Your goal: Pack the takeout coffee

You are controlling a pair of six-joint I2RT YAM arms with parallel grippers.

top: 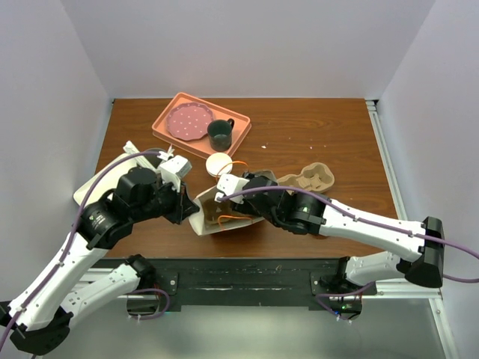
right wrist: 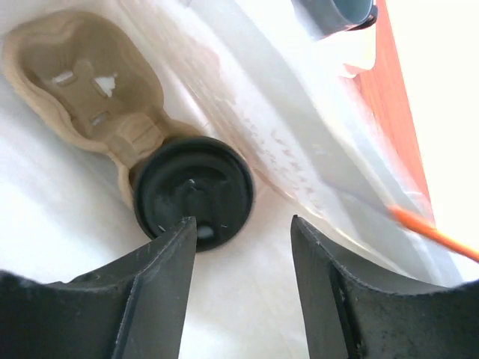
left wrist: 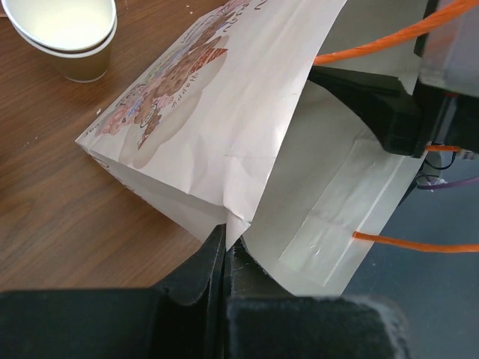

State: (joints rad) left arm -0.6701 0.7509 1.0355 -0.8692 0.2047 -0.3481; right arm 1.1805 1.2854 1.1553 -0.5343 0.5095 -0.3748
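On a wooden table (top: 314,134), the left gripper (left wrist: 227,238) pinches an edge of the white paper bag (left wrist: 224,112). Inside, the takeout coffee (right wrist: 193,193) sits in a pulp carrier (right wrist: 82,82); the right gripper (right wrist: 243,228) hangs partly open above, empty.

A salmon tray (top: 158,126) holds a pink dotted plate (top: 188,121) and green mug (top: 220,134). Nearer stands a paper cup (top: 218,164), perhaps two nested. Right of it is a pulp carrier (top: 310,178), and nearer still a printed paper bag (left wrist: 217,112).
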